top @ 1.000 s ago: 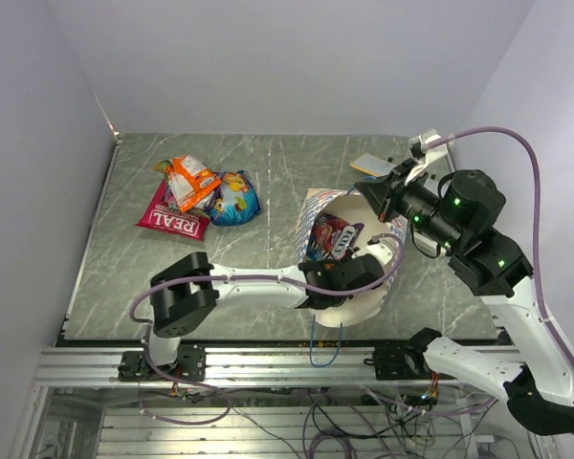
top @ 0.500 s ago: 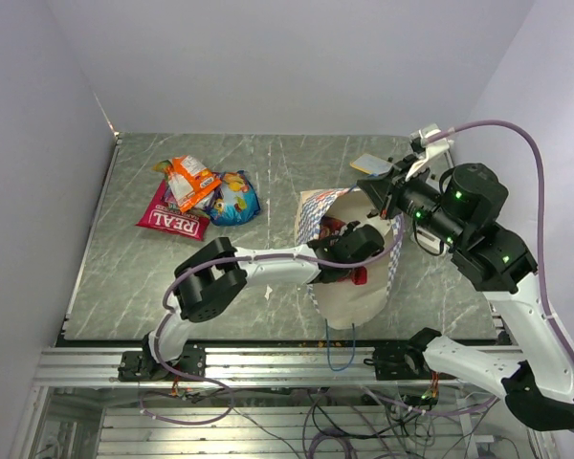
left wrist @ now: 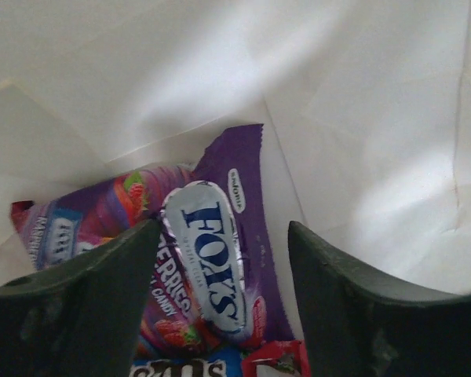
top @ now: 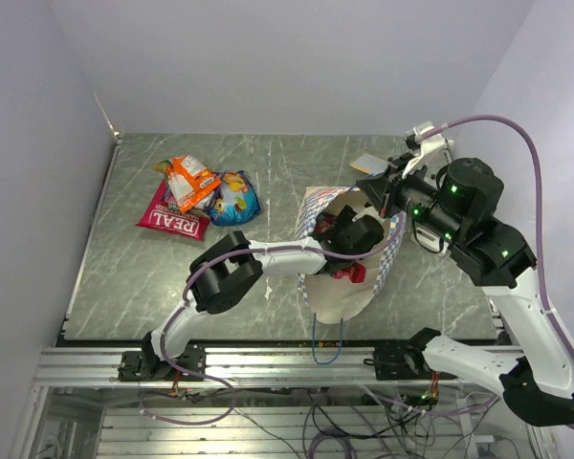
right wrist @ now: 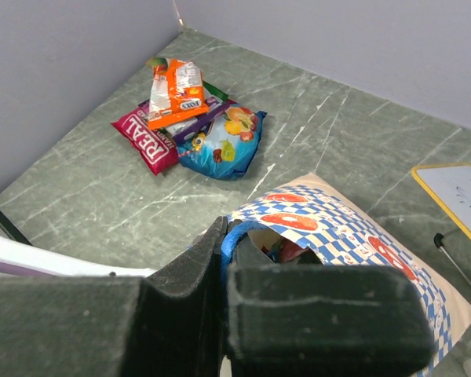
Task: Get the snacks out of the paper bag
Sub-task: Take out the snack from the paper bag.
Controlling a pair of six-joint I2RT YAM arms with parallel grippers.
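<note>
**Bag contents check: left gripper inside, right gripper on the handle**

Left gripper: inside the paper bag. My fingers are spread apart and hold nothing. Cream paper walls fill the wrist view.

Contents seen from inside:
- A purple packet lettered "FOX'S" lies flat against the paper, just beyond and between my fingertips.
- A small red wrapped piece shows at the lower edge of that view, touching the purple packet.
- Beside it is a strip of another packet with white letters on blue. It is mostly cut off and I cannot read it.

Right gripper: my fingers are pressed together on the bag's blue cord handle, at the rim of the mouth. The checkered outside faces this wrist camera.

Bag position: right of the middle of the tabletop, toward the near edge. A second cord loop hangs past that edge.

Outside the bag, there is a pile near the far-left corner:
- The red packet lettered "REAL" is at the bottom.
- The orange packet lies on top of it.
- The blue packet touches both on the side toward the right edge.
- A green packet edge peeks out from under the orange one.

A white card with a yellow border lies near the far-right corner, apart from the bag.
</note>
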